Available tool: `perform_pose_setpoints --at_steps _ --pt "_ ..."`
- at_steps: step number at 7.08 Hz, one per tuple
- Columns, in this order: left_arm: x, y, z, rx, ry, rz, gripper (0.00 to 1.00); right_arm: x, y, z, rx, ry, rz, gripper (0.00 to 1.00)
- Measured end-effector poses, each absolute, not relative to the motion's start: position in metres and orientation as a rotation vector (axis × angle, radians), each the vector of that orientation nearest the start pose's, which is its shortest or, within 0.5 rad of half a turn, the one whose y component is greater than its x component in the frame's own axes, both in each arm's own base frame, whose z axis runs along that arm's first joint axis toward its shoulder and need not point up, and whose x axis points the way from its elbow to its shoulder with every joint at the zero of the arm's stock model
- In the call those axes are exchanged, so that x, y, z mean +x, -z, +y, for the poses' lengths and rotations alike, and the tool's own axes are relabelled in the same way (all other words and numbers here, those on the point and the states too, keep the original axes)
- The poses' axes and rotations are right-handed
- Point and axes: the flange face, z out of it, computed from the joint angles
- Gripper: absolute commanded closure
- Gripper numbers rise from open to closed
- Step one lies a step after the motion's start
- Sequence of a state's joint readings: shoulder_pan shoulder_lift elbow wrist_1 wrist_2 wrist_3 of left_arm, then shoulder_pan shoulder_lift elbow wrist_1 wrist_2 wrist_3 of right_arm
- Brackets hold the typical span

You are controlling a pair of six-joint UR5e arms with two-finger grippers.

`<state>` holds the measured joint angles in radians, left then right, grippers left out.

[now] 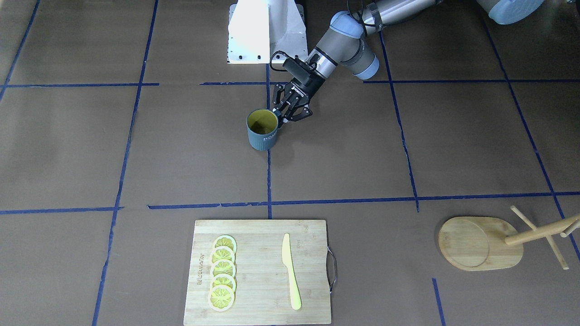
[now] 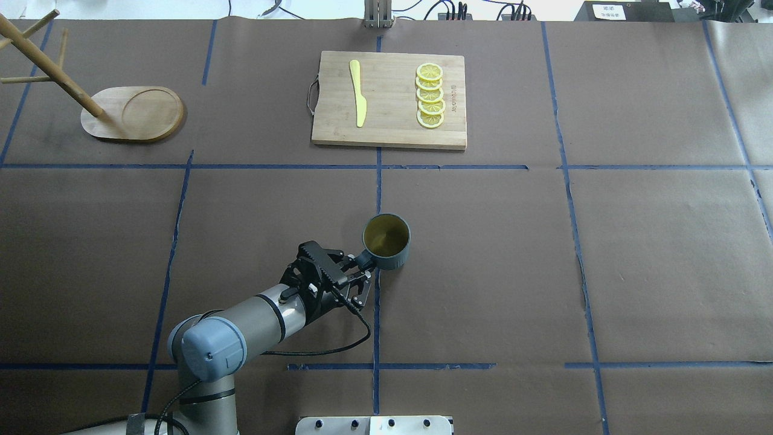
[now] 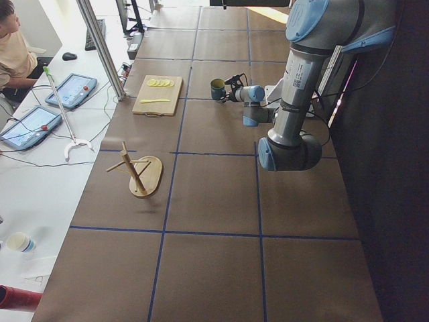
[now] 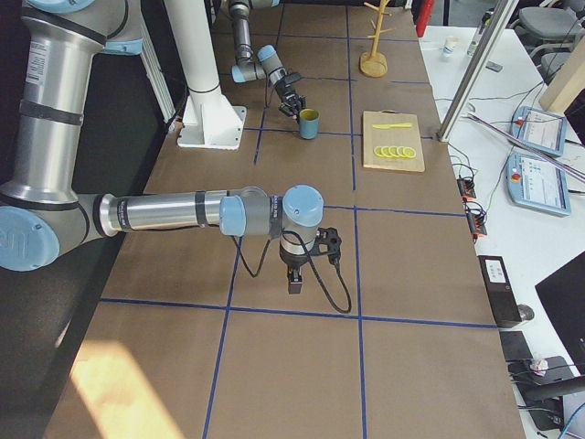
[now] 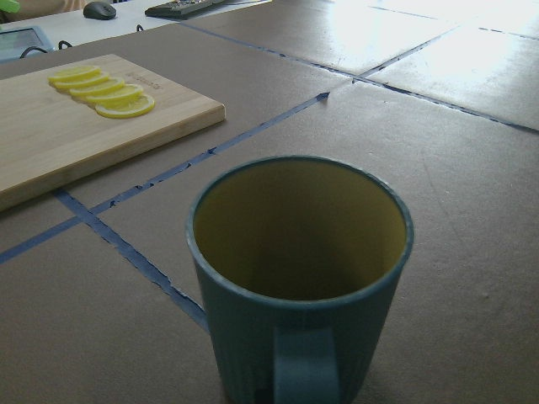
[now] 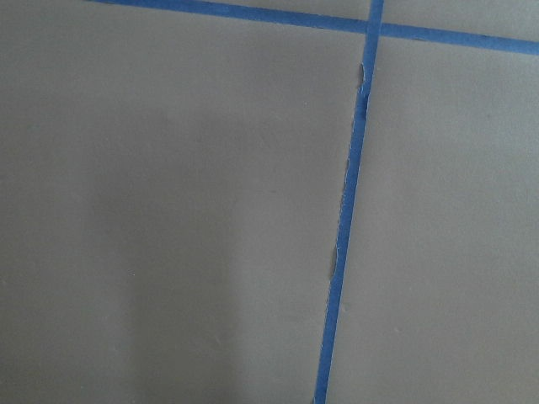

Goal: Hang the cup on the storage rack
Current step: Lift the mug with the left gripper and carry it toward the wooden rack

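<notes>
Cup [image 2: 386, 243], upright on surface [image 2: 495, 284]; handle faces left gripper [image 2: 362, 270], jaws closed on it; storage rack [image 2: 134, 115] well apart, leftward.

Overhead and front-facing views face each other across the cup [image 2: 386, 241]; left wrist view looks at it from close by.

Beside the matt black left tool [image 2: 362, 272], the cup [image 2: 387, 241] is matt blue-grey, finely ribbed outside and smooth olive-yellow inside; the tabletop [image 2: 495, 272] is matt brown paper with blue tape [image 2: 423, 167], the far storage rack [image 2: 136, 115] pale smooth wood.
</notes>
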<state>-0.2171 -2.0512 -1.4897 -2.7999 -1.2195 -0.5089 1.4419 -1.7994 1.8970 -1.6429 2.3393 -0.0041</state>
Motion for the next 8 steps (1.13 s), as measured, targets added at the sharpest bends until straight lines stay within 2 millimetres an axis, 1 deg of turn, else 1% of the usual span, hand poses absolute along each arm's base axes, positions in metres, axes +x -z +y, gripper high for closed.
perform_pose_setpoints --at_steps 1,2,3,5,6,7,8 --pt "0.583 -0.263 -0.302 1.171 -0.301 1.201 1.00 0.013 -0.608 -0.400 -0.024 0.136 -0.769 0.00" --pt "0.570 -0.248 -0.303 1.114 -0.191 1.300 1.00 0.013 -0.607 -0.401 -0.023 0.137 -0.769 0.00" --pt "0.556 -0.234 -0.308 1.045 -0.068 1.395 1.00 0.013 -0.606 -0.401 -0.021 0.138 -0.769 0.00" --pt "0.514 -0.208 -0.334 0.851 0.258 1.637 1.00 0.013 -0.605 -0.401 -0.018 0.141 -0.769 0.00" --pt "0.490 -0.201 -0.348 0.724 0.434 1.797 1.00 0.013 -0.605 -0.401 -0.017 0.142 -0.770 0.00" --pt "0.471 -0.197 -0.360 0.606 0.570 1.926 1.00 0.013 -0.605 -0.401 -0.017 0.143 -0.769 0.00" --pt "0.451 -0.196 -0.376 0.473 0.710 2.035 1.00 0.013 -0.606 -0.401 -0.017 0.144 -0.768 0.00"
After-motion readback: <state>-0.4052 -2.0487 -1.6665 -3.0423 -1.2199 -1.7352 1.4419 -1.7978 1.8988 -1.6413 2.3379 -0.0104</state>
